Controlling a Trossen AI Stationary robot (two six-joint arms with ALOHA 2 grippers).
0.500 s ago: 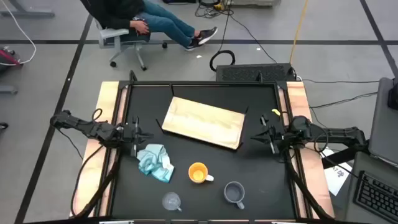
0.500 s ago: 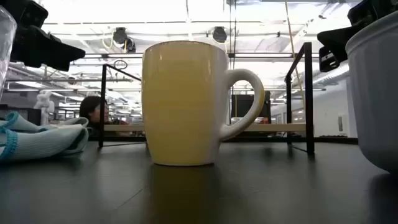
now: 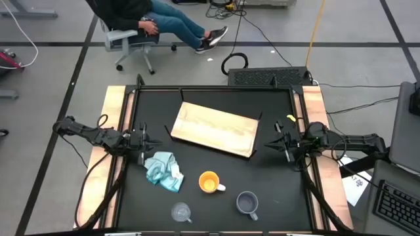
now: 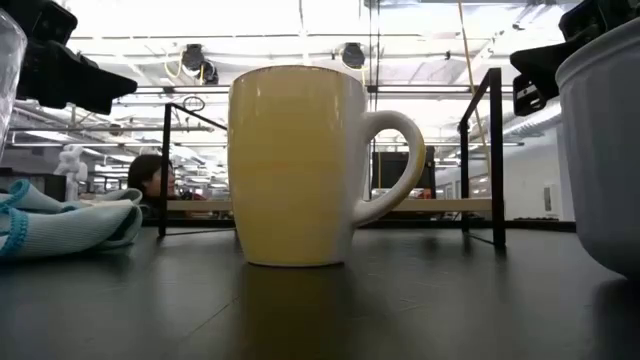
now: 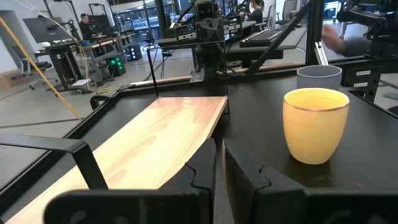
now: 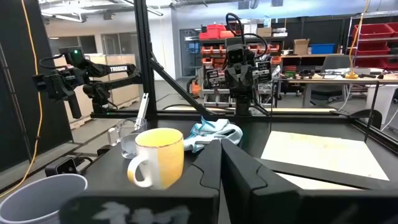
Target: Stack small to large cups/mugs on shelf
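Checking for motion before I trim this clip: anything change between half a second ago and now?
No visible change. Left gripper and right gripper sit at the table's sides, fingers shut, holding nothing. The orange mug, grey-blue mug, clear glass cup, light blue cloth and wooden board lie where they were.

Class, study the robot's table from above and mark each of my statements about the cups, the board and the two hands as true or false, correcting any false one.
1. The orange mug stands on the wooden board. False: it stands on the black tabletop, nearer the front edge than the board.
2. The board carries no cup. True.
3. The light blue cloth lies on the left hand's side of the table. True.
4. The right hand grips the grey-blue mug. False: it holds nothing and is shut, off beside the board's right end.
5. The clear glass cup sits inside the grey-blue mug. False: they stand apart.
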